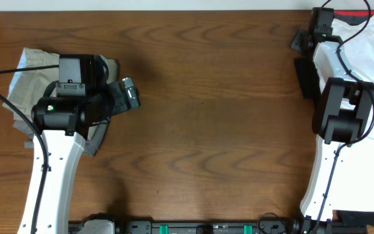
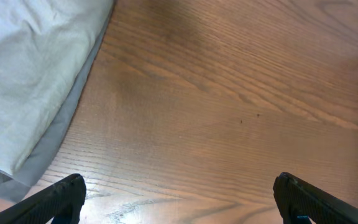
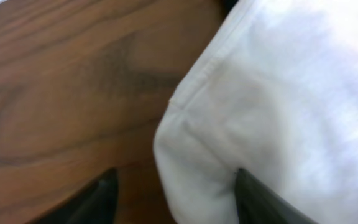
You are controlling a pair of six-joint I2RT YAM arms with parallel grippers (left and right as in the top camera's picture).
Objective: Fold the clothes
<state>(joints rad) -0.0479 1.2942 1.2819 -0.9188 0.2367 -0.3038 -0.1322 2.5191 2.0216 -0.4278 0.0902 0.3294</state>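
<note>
Right gripper [image 3: 174, 182]: jaws half spread, straddling a folded hem of the T-shirt [image 3: 291, 93]. One finger [image 3: 260, 202] touches the cloth and the other stands just clear, so the hem appears not yet pinched. T-shirt lies crumpled at the right edge of the table [image 1: 206, 117], under the right arm. Left gripper [image 2: 179, 202]: jaws fully spread, empty, above bare wood beside the folded trousers [image 2: 30, 74].
</note>
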